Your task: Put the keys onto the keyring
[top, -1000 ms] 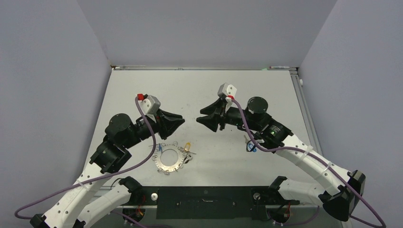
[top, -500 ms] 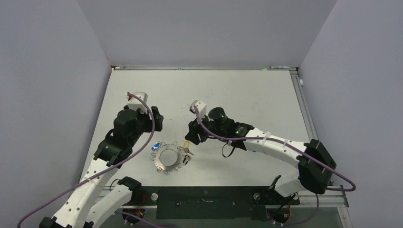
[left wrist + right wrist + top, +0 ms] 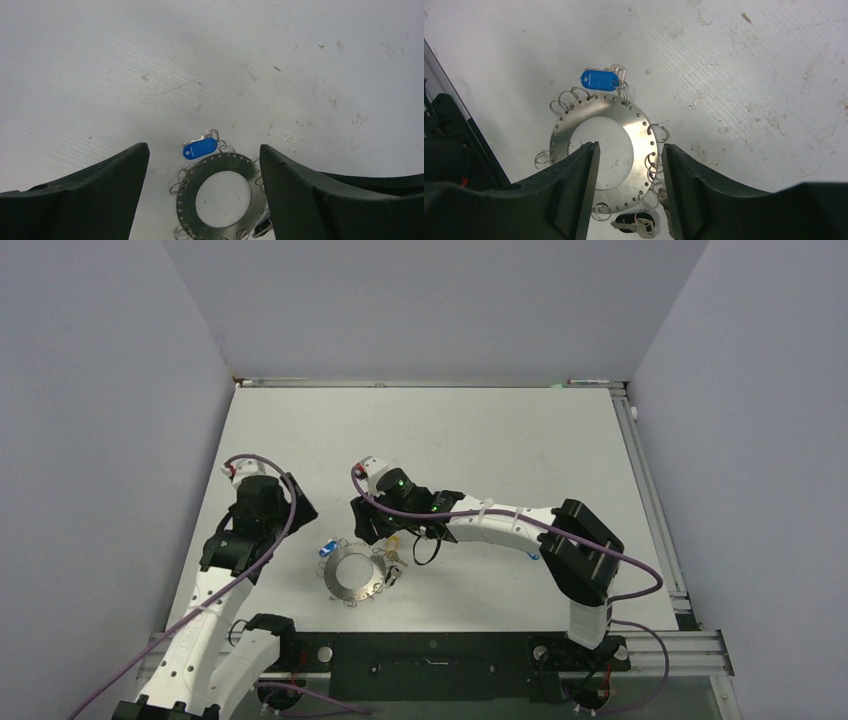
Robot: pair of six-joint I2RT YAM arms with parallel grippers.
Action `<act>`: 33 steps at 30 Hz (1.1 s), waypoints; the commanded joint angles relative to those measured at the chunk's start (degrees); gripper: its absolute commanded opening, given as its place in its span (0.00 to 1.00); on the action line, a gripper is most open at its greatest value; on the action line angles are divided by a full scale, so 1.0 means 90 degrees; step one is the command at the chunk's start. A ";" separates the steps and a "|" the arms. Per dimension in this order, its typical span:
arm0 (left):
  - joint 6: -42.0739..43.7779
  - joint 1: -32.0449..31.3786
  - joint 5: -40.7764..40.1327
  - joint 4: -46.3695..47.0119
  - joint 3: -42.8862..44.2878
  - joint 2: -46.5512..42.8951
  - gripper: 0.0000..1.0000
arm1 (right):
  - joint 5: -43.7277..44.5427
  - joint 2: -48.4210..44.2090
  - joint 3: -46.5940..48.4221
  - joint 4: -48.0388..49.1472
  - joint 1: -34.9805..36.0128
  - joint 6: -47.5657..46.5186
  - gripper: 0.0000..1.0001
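I see a scuffed, speckled pale worktop (image 3: 480, 430) boxed in by plain grey walls (image 3: 430, 300). The keyring (image 3: 636, 120) lies flat near its front edge, a blue-tagged key (image 3: 599, 80) touching its rim. The left end effector (image 3: 202, 160) and right end effector (image 3: 630, 147) hover close by, fingers apart.

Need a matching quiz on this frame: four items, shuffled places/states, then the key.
1 keyring
2 blue-tagged key
3 right gripper
4 left gripper

A open, off to the ring's left in the top view
B open, above the ring
C grey perforated disc with a big centre hole
D beside the ring's rim

Pairs: 1-C, 2-D, 3-B, 4-A
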 commanded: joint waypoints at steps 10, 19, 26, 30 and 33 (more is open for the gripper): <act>-0.2122 0.0680 0.0607 0.0171 -0.1305 -0.0399 0.71 | -0.0828 0.0570 -0.0167 0.1023 0.0484 0.1221 0.45; -0.2473 0.0681 0.0417 0.0413 -0.1859 -0.0902 0.63 | -0.1133 0.0805 -0.0941 0.1666 0.0476 0.1682 0.43; -0.2236 0.0681 0.0606 0.0756 -0.1922 -0.0806 0.60 | -0.1033 0.0621 -0.1609 0.1641 -0.0058 0.1425 0.41; -0.2098 0.0671 0.0900 0.1004 -0.2020 -0.0748 0.57 | -0.0922 0.0392 -0.1857 0.1338 -0.0521 0.1087 0.39; -0.1987 0.0657 0.1047 0.1217 -0.2074 -0.0724 0.57 | -0.0699 0.0240 -0.1859 0.0949 -0.0755 0.0712 0.39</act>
